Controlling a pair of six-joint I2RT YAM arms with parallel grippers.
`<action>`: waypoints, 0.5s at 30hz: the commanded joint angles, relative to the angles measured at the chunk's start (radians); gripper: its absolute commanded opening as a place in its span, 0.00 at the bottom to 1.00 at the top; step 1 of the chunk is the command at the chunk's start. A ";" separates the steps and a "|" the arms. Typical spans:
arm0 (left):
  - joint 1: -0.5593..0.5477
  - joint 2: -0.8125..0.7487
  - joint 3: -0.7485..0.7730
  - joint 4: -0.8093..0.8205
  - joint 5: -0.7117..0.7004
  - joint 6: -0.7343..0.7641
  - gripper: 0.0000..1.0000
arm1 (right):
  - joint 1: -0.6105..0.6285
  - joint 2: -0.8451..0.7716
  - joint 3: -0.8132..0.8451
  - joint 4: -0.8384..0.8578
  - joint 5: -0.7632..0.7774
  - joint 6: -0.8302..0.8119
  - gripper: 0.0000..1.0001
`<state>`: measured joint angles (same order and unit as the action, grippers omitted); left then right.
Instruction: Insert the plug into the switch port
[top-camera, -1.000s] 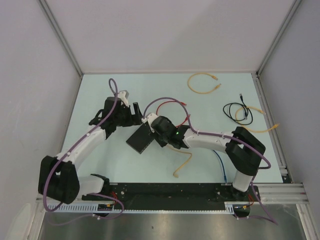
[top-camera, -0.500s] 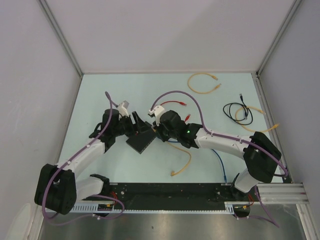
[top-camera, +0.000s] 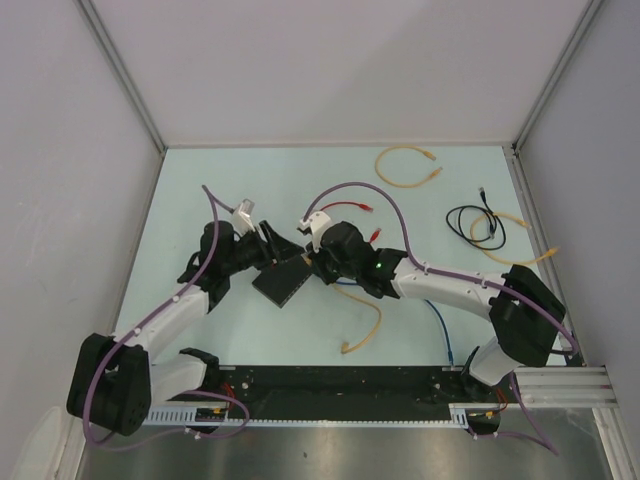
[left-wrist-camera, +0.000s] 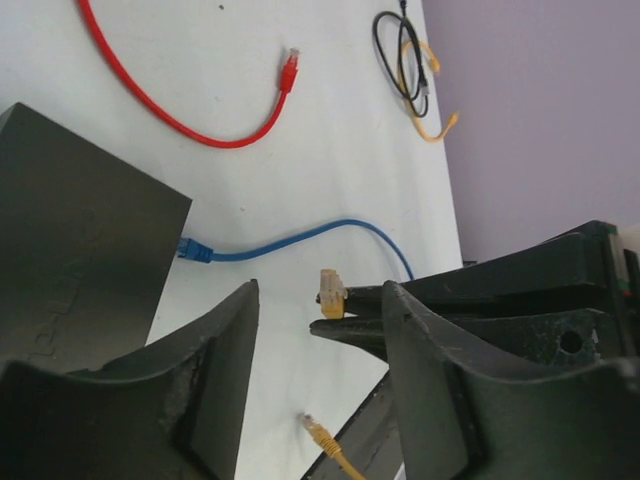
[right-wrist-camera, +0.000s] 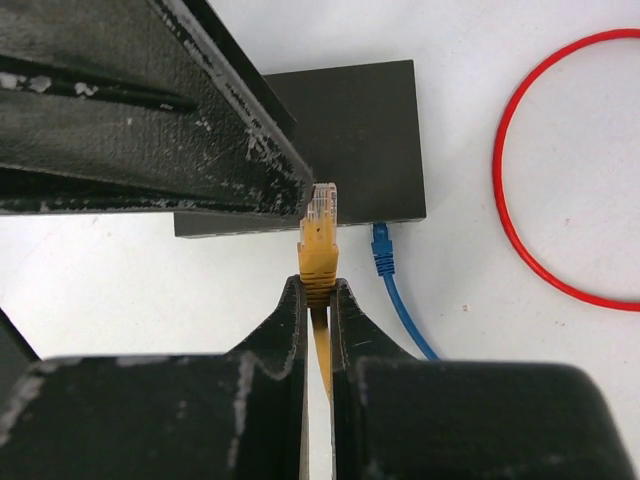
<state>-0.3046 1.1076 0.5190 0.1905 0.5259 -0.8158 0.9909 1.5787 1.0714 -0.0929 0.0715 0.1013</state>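
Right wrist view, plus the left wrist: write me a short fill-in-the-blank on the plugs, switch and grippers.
The right gripper is shut on a ___ plug.
The cable whose end meets the edge of the switch is ___.
The left gripper is ___, gripping nothing.
Missing words: yellow; blue; open.

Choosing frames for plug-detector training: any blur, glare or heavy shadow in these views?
Top external: even diffuse light, soft shadows, no glare; the flat matte-black switch box shows little surface detail. Left wrist: the red cable is sharp, the left gripper's fingers dark, slightly soft. Right wrist: the yellow cable plug is crisp and well lit, clamped in the right gripper.
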 joint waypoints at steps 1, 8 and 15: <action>-0.004 0.012 -0.002 0.104 0.028 -0.054 0.51 | 0.006 -0.049 -0.004 0.058 -0.007 0.009 0.00; -0.033 0.041 0.015 0.101 0.022 -0.054 0.40 | 0.006 -0.048 -0.007 0.068 -0.010 0.014 0.00; -0.045 0.054 0.013 0.122 0.025 -0.063 0.07 | 0.009 -0.055 -0.014 0.076 -0.013 0.017 0.00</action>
<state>-0.3405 1.1614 0.5190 0.2611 0.5350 -0.8661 0.9955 1.5669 1.0603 -0.0696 0.0628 0.1047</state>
